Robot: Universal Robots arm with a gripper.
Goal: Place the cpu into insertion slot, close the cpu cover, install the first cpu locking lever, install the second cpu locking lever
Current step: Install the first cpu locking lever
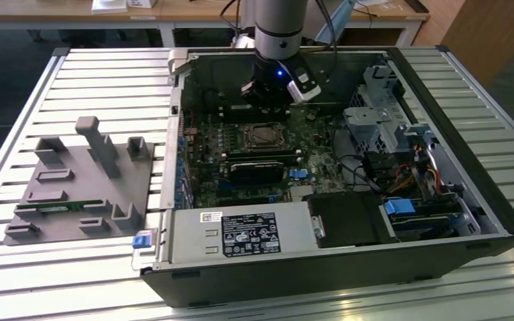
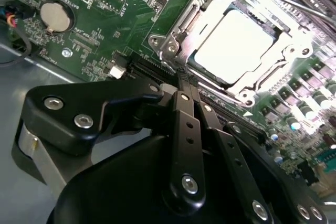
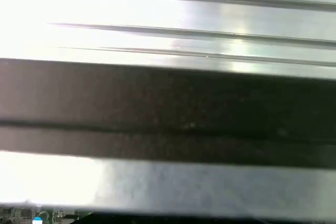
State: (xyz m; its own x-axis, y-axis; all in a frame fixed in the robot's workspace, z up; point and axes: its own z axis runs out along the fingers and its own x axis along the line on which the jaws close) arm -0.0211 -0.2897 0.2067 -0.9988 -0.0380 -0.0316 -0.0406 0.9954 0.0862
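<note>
The cpu point(image 2: 236, 45) lies flat in the insertion slot point(image 1: 262, 136), its pale metal face showing through the window of the cpu cover point(image 2: 296, 38). That silver frame lies down over the chip. A thin metal lever rod point(image 2: 278, 1) runs along the far side of the socket. In the second wrist view my gripper point(image 2: 184, 81) is shut with nothing between its black fingers point(image 2: 186, 124), and its tips sit just beside the socket's near edge. In the exterior view the gripper point(image 1: 270, 103) hangs inside the open computer case, just behind the socket.
A grey holder fixture point(image 1: 83, 180) stands on the slatted table at the exterior view's left. Inside the case are memory modules point(image 1: 259, 160), a power supply point(image 1: 239, 234), a drive cage point(image 1: 373, 124) and loose cables point(image 1: 369, 170). A coin battery point(image 2: 54, 17) sits on the board.
</note>
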